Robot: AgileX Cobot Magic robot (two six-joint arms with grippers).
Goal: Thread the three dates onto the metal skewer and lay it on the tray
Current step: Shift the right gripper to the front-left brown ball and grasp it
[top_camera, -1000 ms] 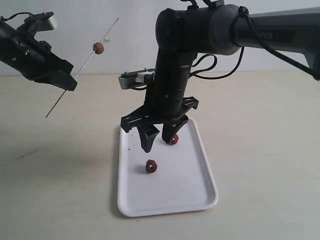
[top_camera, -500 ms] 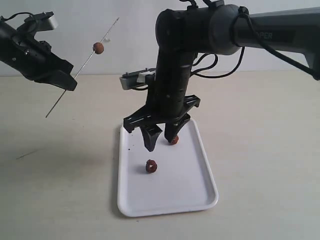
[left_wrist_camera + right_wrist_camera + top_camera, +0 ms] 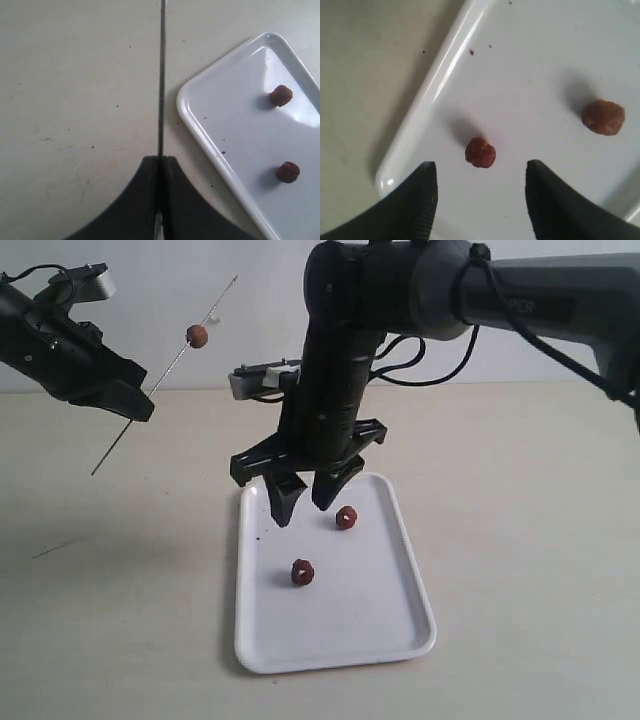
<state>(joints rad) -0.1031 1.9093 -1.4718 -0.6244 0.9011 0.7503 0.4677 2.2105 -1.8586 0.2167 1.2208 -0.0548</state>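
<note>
My left gripper (image 3: 138,403) is raised at the upper left, shut on the metal skewer (image 3: 170,368), which slants up to the right. One date (image 3: 197,335) is threaded on the skewer's upper part. Two more dates (image 3: 346,518) (image 3: 302,572) lie on the white tray (image 3: 370,625). The right gripper (image 3: 303,504) hangs open above the tray's far left part, apart from both dates. In the right wrist view one date (image 3: 480,152) lies just ahead of the open gripper (image 3: 481,172), and the other date (image 3: 603,117) is off to one side. The left wrist view shows the skewer (image 3: 161,75) coming out of the shut gripper (image 3: 161,161).
The tray sits on a plain beige table (image 3: 520,490) in front of a white wall. A few dark specks (image 3: 259,537) dot the tray's left side. The right arm's dark body (image 3: 345,360) rises over the tray's far end.
The right gripper has shifted left and a little up, uncovering the far date it stood over. Its jaws stay open. The left arm and skewer have not moved.
</note>
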